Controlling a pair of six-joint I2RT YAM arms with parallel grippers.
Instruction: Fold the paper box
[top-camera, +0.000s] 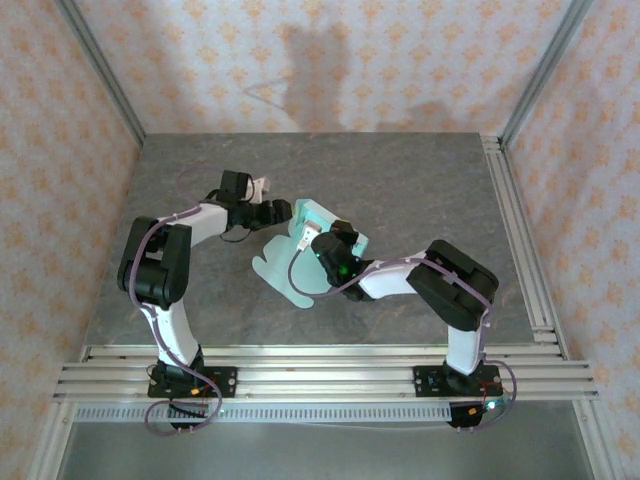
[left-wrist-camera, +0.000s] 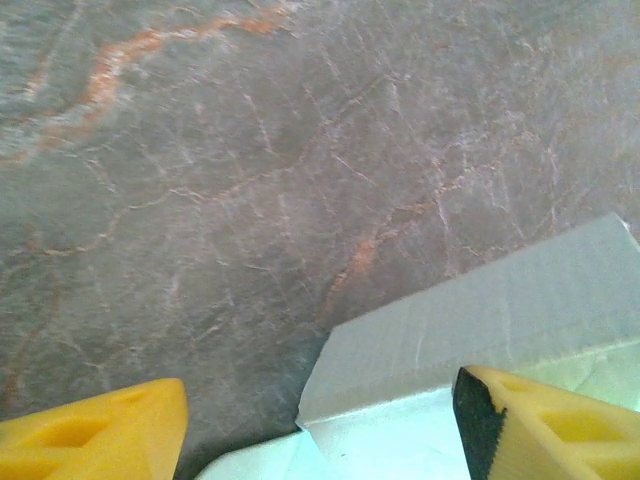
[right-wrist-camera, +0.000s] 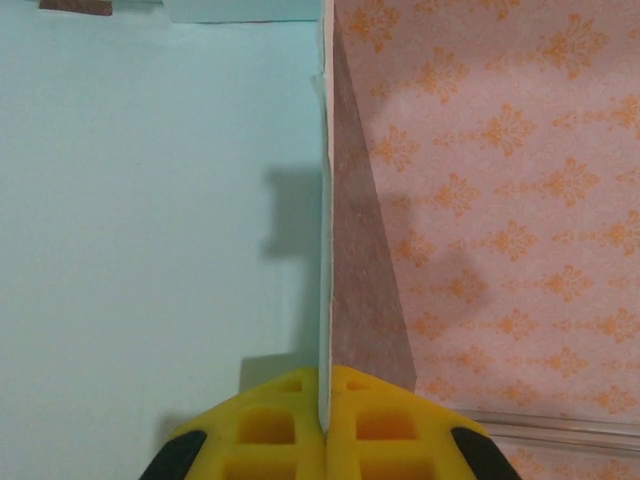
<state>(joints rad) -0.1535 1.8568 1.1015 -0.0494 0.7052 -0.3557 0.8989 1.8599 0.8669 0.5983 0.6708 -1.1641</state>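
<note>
Mint-green: one paper box, pinched by right claw; left claw agape.

Paper box: one, center of frame. Arms: two, left arm lower left, right arm lower right. End effectors: two, left end effector, right end effector. Yellow fingers: two each, four total. Tabletop: one.
</note>
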